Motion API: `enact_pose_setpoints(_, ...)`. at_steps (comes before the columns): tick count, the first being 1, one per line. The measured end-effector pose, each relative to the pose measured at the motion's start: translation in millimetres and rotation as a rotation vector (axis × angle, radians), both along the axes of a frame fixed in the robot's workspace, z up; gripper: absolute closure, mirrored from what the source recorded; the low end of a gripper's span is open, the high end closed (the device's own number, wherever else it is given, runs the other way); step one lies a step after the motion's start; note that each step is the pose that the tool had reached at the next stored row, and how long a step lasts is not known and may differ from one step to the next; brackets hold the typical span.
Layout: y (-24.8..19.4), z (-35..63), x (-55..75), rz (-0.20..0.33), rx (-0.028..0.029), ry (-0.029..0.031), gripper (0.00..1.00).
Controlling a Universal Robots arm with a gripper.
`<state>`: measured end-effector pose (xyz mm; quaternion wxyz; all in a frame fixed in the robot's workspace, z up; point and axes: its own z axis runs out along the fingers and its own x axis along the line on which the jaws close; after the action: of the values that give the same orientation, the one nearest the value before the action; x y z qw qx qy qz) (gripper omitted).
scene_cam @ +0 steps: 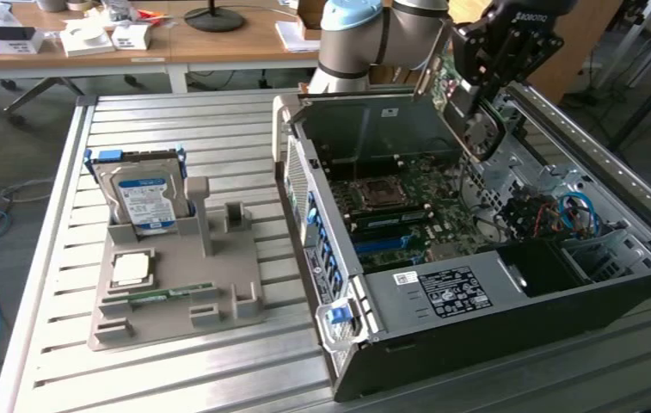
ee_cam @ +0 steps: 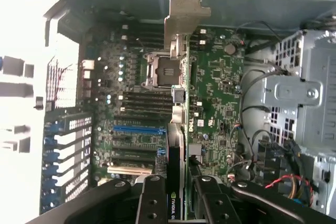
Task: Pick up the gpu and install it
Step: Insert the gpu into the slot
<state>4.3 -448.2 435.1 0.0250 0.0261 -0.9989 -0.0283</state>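
**While the black two-fingered pincer [ee_cam: 178, 190] clamped it, the thin dark gpu card [ee_cam: 176, 148] hung over the open black-and-silver computer case [scene_cam: 417, 340]**

Because a card of this kind has to meet its slot edge-first, the pincer was closed on the gpu across its thickness. One black finger [ee_cam: 152, 203] lay flat against each face, near the end away from the silver metal end bracket [ee_cam: 186, 11]. That grip left the card hanging straight down beneath the pincer. Its lower edge was free and faced the green motherboard [ee_cam: 220, 77] on the floor of the computer case. The case lay on its side with the cover off, so the board could be reached from above. The card looked clear of the board and was not seated in anything.

Below the pincer and a little to one side lay the long blue expansion slot [ee_cam: 137, 128]. The square metal processor socket [ee_cam: 163, 69] sat farther out along the card's length. Judged from the wrist view, the gpu ran crosswise to that slot, so the two were not lined up.

Well away from the pincer, outside the case, the grey moulded parts holder [scene_cam: 176, 292] stood on the slatted metal table [scene_cam: 187, 379]. It kept a silver hard drive with a blue label [scene_cam: 144, 198] upright in one pocket, presumably so that a grasp from above could take it by its top edge.
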Motion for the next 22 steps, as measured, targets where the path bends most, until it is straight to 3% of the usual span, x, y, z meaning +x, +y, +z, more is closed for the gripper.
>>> enact_pose_setpoints(22, 0.0, -6.2, 0.0, 0.400, 0.0001, -0.0001, 0.74)
